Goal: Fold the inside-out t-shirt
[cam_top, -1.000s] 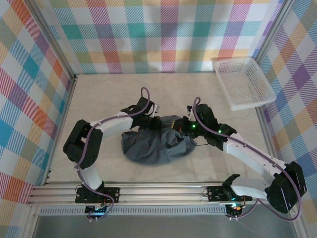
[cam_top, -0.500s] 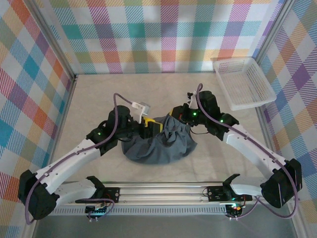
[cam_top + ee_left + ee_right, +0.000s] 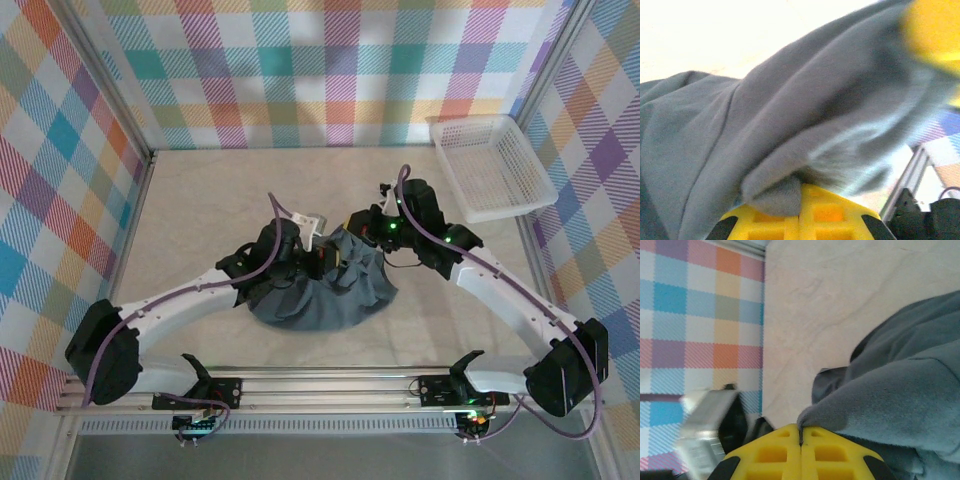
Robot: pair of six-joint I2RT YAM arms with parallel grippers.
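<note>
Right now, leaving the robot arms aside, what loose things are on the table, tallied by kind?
Dark grey t-shirt: 1
White mesh basket: 1
Total: 2

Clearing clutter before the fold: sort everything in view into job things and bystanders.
For the job: t-shirt; left gripper and right gripper, both pinching its cloth.
Lying about: white basket, at the far right corner of the table.
</note>
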